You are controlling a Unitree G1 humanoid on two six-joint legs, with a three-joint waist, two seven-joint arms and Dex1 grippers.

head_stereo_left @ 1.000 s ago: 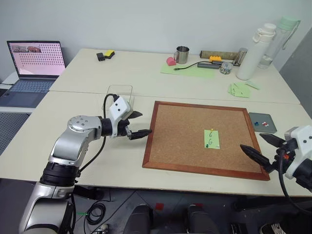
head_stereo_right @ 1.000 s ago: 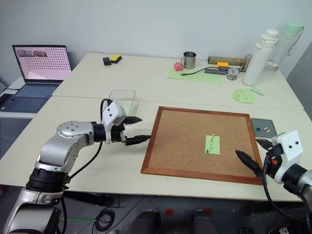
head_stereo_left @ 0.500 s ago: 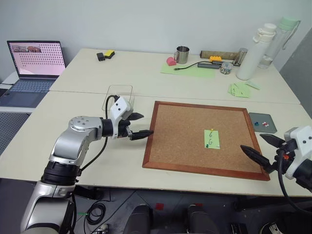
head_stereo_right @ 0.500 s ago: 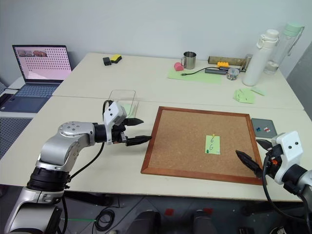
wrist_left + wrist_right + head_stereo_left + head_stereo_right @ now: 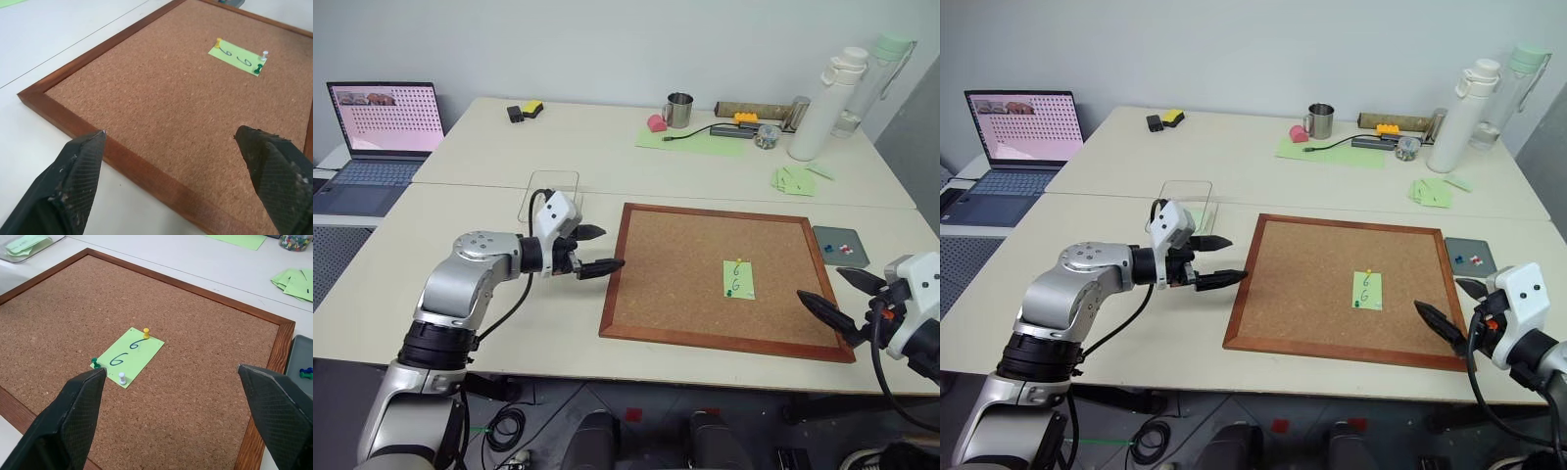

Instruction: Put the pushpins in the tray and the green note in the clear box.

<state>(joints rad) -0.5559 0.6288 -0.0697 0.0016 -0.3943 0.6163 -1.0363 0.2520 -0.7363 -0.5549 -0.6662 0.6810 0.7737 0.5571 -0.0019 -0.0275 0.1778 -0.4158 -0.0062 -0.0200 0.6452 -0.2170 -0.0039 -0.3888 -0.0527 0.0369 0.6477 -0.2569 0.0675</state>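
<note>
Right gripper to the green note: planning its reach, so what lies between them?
Bare corkboard only. The right wrist view shows plain cork between the open right gripper and the green note.

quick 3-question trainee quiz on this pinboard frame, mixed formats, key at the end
1. True or false: the green note is already in the clear box.
2. Which pins hold the note to the corkboard? A) yellow, dark green, white B) red, blue C) yellow only
3. Fill in: the tray sits on the table beside the corkboard's ____ edge, on the side of the right gripper.

Key
1. False. It is pinned to the corkboard.
2. A: yellow pin, dark green pin, white pin.
3. Right. The left gripper hangs open at the left edge.
</note>
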